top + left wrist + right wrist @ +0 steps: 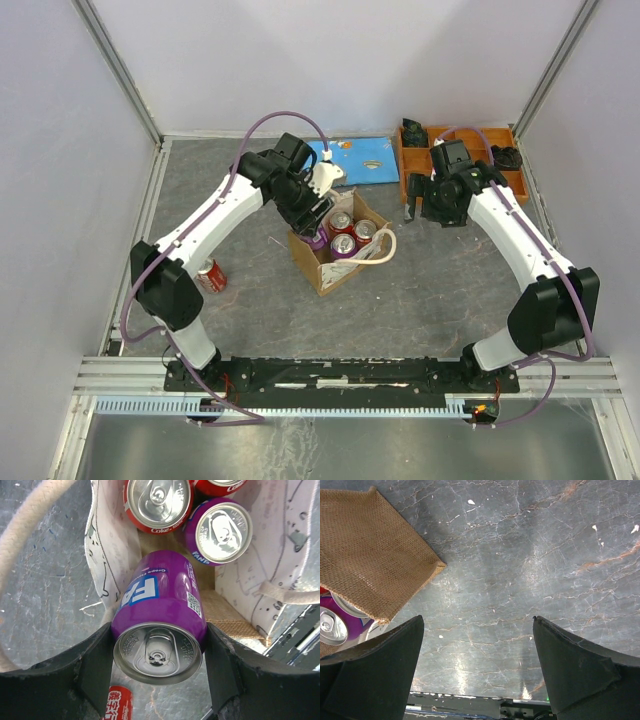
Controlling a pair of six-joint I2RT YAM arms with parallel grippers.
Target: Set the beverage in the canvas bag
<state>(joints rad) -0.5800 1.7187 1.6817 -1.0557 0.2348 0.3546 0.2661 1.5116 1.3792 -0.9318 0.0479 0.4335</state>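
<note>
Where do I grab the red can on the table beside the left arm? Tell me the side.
Take the red can across the middle of its body, from straight above. It seems to stand upright, so its curved flanks sit open to the jaws.

Beverage: purple Fanta can (160, 615), unopened and tilted, pinched in the left gripper (159, 650) over the open canvas bag (322, 272). The bag is tan, upright mid-table, and holds three upright cans (159, 500).
</note>
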